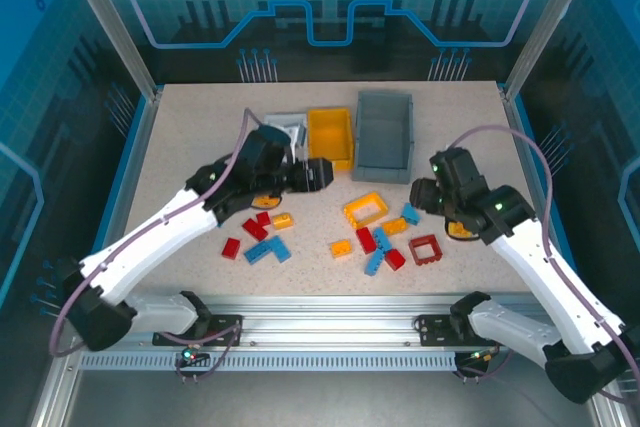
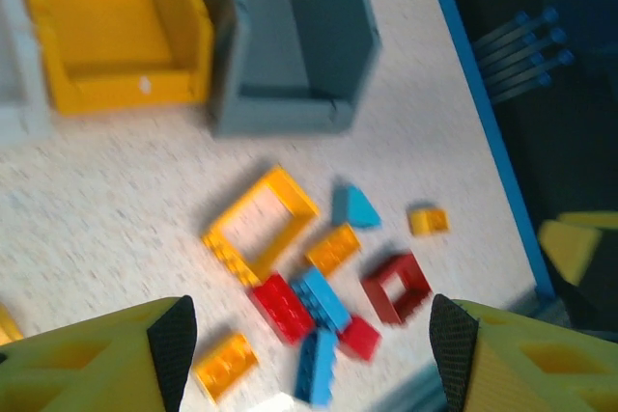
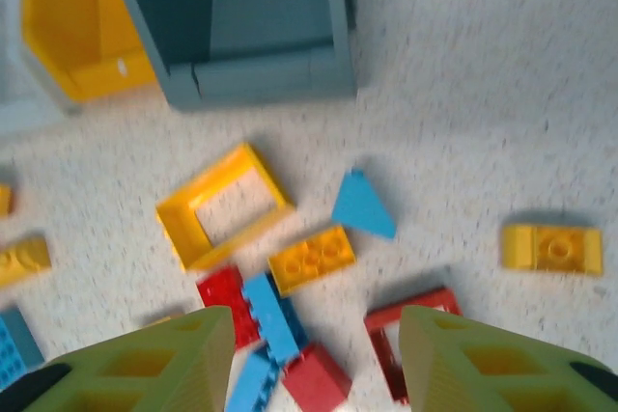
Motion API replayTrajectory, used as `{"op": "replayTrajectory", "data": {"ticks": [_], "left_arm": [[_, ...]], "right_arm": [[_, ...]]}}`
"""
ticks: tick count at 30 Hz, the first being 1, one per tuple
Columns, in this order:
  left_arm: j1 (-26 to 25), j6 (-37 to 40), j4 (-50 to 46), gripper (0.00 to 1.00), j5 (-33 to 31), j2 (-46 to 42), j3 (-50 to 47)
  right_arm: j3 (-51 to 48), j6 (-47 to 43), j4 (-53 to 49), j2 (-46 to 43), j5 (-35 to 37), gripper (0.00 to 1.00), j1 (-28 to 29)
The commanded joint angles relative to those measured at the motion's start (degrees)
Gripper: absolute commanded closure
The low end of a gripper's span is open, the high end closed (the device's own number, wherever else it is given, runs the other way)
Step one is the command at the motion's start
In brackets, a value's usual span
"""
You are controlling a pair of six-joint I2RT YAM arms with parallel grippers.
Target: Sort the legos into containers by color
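The legos lie loose on the table in two patches. The right patch holds a yellow frame (image 1: 366,209), a red frame (image 1: 425,248) and red, blue and yellow bricks (image 1: 378,243); the left patch (image 1: 258,235) has red, blue and yellow ones. The containers stand at the back: white (image 1: 283,123), yellow (image 1: 330,114), dark grey (image 1: 380,173). My left gripper (image 1: 318,175) hovers in front of the yellow bin, open and empty (image 2: 314,344). My right gripper (image 1: 422,194) hangs open above the right patch (image 3: 319,354), with the yellow frame (image 3: 222,206) and a blue wedge (image 3: 363,206) ahead.
A single yellow brick (image 3: 550,248) lies apart at the right. The grey bin (image 3: 251,79) and yellow bin (image 3: 106,79) show no bricks in their visible parts. The table's blue right edge (image 2: 483,113) runs well to the right of the right patch.
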Motion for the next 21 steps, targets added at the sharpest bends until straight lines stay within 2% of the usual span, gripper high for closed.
{"op": "replayTrajectory", "data": {"ticks": [1,5,9,14,21], "left_arm": [[-6.26,-6.13,3.7,0.3,-2.34,-4.93,-7.22],[-16.79,-11.85,9.98,0.31,-6.97,-8.14,-16.16],[-24.35,-15.37,15.72,0.31,-10.68,-7.76,-21.8],[-25.46,-18.94,18.52,0.28,-12.25,-9.5,-27.42],[-25.42,-18.98,11.09,0.28,-19.05,-14.35,-28.04]], "right_arm": [[-5.1,7.46,-4.65,-1.99,2.27,0.54,5.71],[-11.66,7.84,-2.15,-0.27,3.16,0.6,10.31],[-15.77,5.62,1.19,4.67,3.2,0.64,10.82],[-17.22,3.01,3.49,6.98,3.09,0.65,10.93],[-16.65,1.06,6.6,8.99,1.93,0.65,13.2]]}}
